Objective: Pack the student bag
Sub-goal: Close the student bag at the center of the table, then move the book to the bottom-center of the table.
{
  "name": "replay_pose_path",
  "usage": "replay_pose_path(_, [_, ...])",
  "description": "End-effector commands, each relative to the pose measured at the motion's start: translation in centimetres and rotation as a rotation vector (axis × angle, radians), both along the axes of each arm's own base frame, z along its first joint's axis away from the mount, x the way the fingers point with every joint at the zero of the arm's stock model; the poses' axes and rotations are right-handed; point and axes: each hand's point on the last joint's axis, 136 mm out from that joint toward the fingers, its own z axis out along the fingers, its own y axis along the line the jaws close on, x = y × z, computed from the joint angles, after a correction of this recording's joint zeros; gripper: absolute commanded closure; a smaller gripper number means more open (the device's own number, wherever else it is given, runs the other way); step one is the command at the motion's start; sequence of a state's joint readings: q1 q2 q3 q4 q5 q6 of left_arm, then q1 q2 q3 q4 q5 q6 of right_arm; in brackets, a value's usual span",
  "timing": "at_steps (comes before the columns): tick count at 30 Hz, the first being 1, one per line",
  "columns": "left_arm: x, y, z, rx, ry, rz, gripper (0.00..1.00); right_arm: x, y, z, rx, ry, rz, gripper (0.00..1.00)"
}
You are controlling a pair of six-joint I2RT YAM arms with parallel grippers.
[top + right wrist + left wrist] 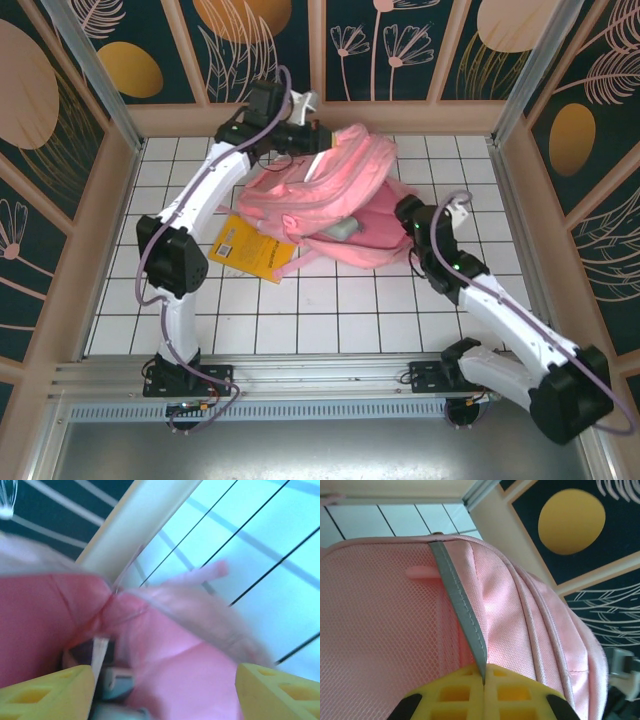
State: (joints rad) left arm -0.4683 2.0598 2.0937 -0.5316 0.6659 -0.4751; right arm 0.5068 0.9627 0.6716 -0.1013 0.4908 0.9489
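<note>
Left wrist view: the left gripper [484, 679] is clenched, its two yellow fingers [455, 695] pressed together on the grey stripe [461, 607] of the student bag [375, 630]. From the pinch the stripe runs up across the bag, with pink mesh on one side and smooth pink fabric with seams on the other. Beyond the bag's edge lie white tiles and a pale frame post.

Right wrist view: the right gripper [165, 680] is released, with its yellow fingertips [50, 690] standing wide apart. Blurred pink fabric of the bag lies between them, and a grey object [117, 685] sits just beside the one fingertip. What it is cannot be told.

From the top external camera, the bag [330, 195] lies crumpled on the tiled table [330, 300], in the middle toward the far side. The left gripper [318, 140] is at its far edge and the right gripper [405, 215] at its right edge. A yellow book [250, 248] lies flat on the table at the bag's near left, one corner tucked under the pink fabric.
</note>
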Motion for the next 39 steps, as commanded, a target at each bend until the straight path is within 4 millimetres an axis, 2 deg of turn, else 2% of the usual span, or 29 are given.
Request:
replay_pose_path(1, [0.7, -3.4, -1.8, 0.022, -0.029, -0.013, 0.85, -2.2, -4.5, 0.8, -0.100, -0.016, -0.176, 0.26])
replay_pose_path(3, [0.3, -4.7, -3.0, 0.046, -0.014, -0.027, 0.74, -2.6, -4.8, 2.1, -0.106, -0.047, -0.173, 0.27])
replay_pose_path(5, [0.4, -4.6, -3.2, 0.059, -0.010, -0.004, 0.61, -2.7, -4.5, 3.6, -0.121, -0.080, -0.133, 0.26])
replay_pose_path(9, [0.1, -2.1, -1.6, 0.114, -0.060, 0.095, 0.47, -2.2, -1.5, 5.7, -0.173, -0.126, 0.047, 0.26])
replay_pose_path(11, [-0.2, 0.3, -0.7, 0.149, -0.084, 0.183, 0.44, -2.1, 0.4, 6.1, -0.197, -0.145, 0.145, 0.26])
replay_pose_path(12, [-0.5, 1.9, 0.1, 0.146, -0.090, 0.223, 0.43, -2.2, 1.5, 6.2, -0.203, -0.152, 0.197, 0.25])
replay_pose_path(13, [-0.8, 3.9, -0.1, 0.154, -0.075, 0.278, 0.40, -2.2, 2.7, 6.3, -0.210, -0.162, 0.255, 0.25])
replay_pose_path(17, [-1.9, 13.6, -2.8, 0.188, 0.023, 0.525, 0.36, -2.6, 6.4, 6.0, -0.208, -0.184, 0.438, 0.27])
replay_pose_path(19, [-2.3, 19.3, -5.6, 0.229, 0.097, 0.697, 0.37, -2.8, 8.0, 5.5, -0.208, -0.179, 0.510, 0.28])
replay_pose_path(21, [-3.0, 23.1, -8.8, 0.230, 0.189, 0.798, 0.40, -3.0, 9.3, 5.2, -0.208, -0.183, 0.568, 0.29])
replay_pose_path(23, [-3.7, 25.4, -11.9, 0.215, 0.285, 0.861, 0.49, -3.3, 10.4, 4.9, -0.196, -0.188, 0.623, 0.30])
replay_pose_path(26, [-4.2, 26.7, -16.2, 0.242, 0.384, 0.900, 0.68, -3.7, 11.0, 4.8, -0.185, -0.187, 0.653, 0.38])
replay_pose_path(29, [-4.3, 26.6, -20.3, 0.270, 0.493, 0.908, 0.96, -4.0, 11.0, 4.8, -0.180, -0.183, 0.663, 0.42])
replay_pose_path(30, [-4.4, 26.4, -21.8, 0.280, 0.543, 0.900, 1.00, -4.1, 11.0, 4.9, -0.180, -0.183, 0.663, 0.42])
replay_pose_path(31, [-4.7, 26.2, -23.6, 0.302, 0.605, 0.898, 1.00, -4.1, 10.9, 4.9, -0.180, -0.183, 0.660, 0.42])
replay_pose_path(34, [-5.5, 25.9, -26.8, 0.322, 0.699, 0.891, 1.00, -4.4, 10.8, 4.9, -0.177, -0.192, 0.661, 0.43])
replay_pose_path(39, [-7.9, 26.7, -28.8, 0.358, 0.723, 0.928, 1.00, -4.5, 10.8, 4.4, -0.173, -0.179, 0.661, 0.43])
